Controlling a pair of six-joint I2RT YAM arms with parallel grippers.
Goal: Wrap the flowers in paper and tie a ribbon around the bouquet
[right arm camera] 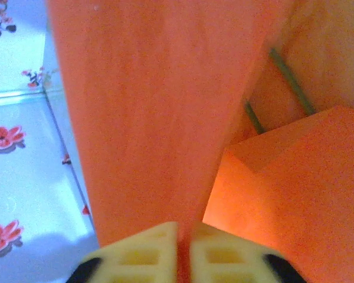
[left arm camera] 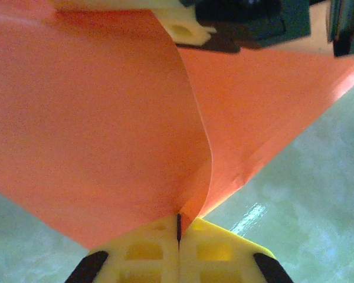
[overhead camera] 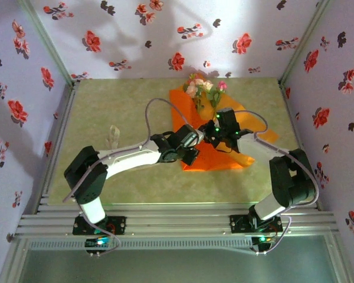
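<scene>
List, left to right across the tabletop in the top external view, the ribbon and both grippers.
ribbon → left gripper → right gripper. Both grippers are shut on the paper, which spreads under them and so has no place in the order.

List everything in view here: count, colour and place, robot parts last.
flowers: one small bunch, pink, cream and magenta, far end of the paper
paper: one, orange, mid-table, partly lifted
ribbon: one, pale cream, on the table left of the paper
table: one, mottled green
walls: three, pale with red flower prints, around the table
left end effector: one, yellow, shut on the paper
right end effector: one, yellow, shut on the paper
</scene>
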